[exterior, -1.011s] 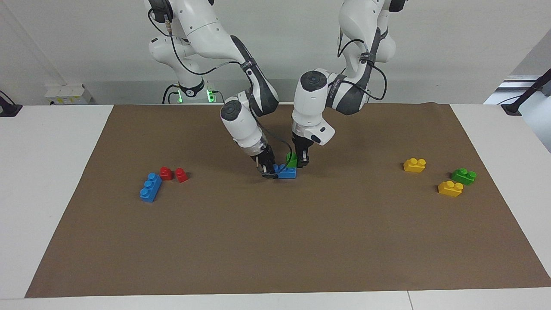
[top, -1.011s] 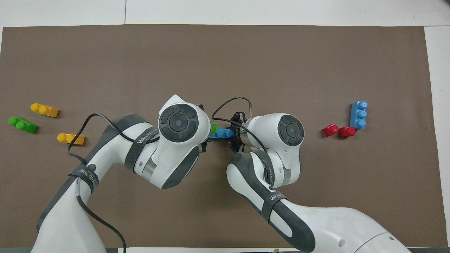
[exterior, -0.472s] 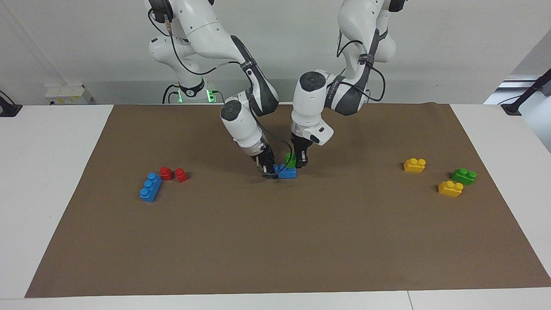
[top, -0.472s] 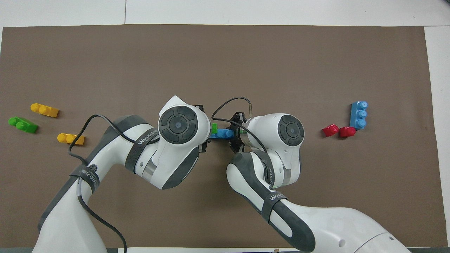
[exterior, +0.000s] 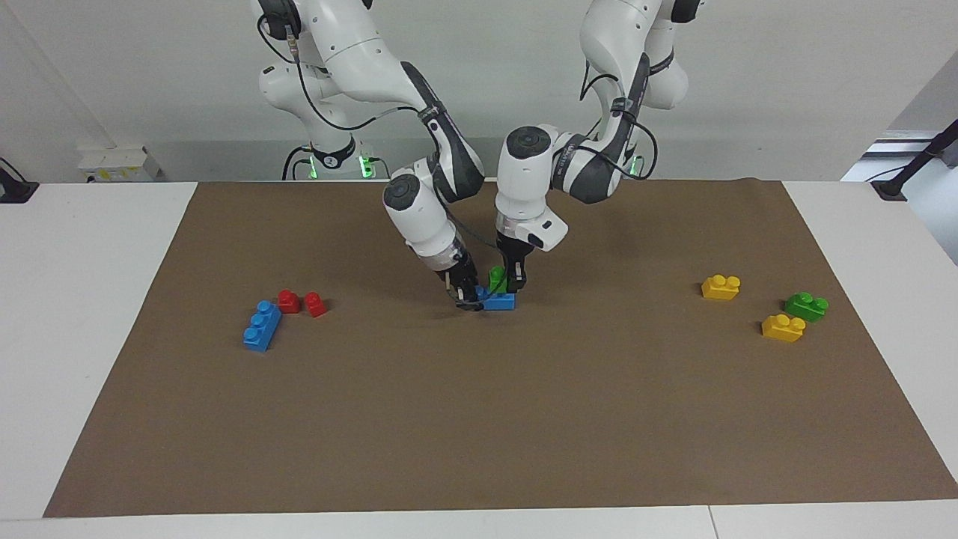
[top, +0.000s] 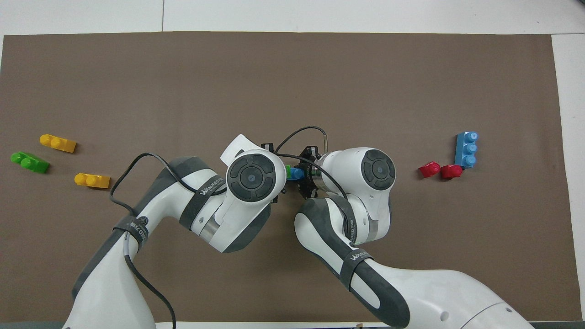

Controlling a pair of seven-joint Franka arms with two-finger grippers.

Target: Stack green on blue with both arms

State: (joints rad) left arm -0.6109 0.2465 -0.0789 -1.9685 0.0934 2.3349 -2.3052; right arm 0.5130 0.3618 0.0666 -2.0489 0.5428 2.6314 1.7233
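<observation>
Facing view: at the brown mat's (exterior: 479,419) middle, the right gripper (exterior: 468,298) pinches the blue brick (exterior: 500,302) lying there; the left gripper (exterior: 509,283) pinches the green brick (exterior: 495,278) on top of it

Overhead view: both wrists hide the grippers; slivers of green brick (top: 289,170) and blue brick (top: 296,173) show between them

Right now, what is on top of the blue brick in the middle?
A green brick, held by the left gripper, sits over the blue brick. The right gripper covers the blue brick's other end, hiding whether the studs have locked.
</observation>
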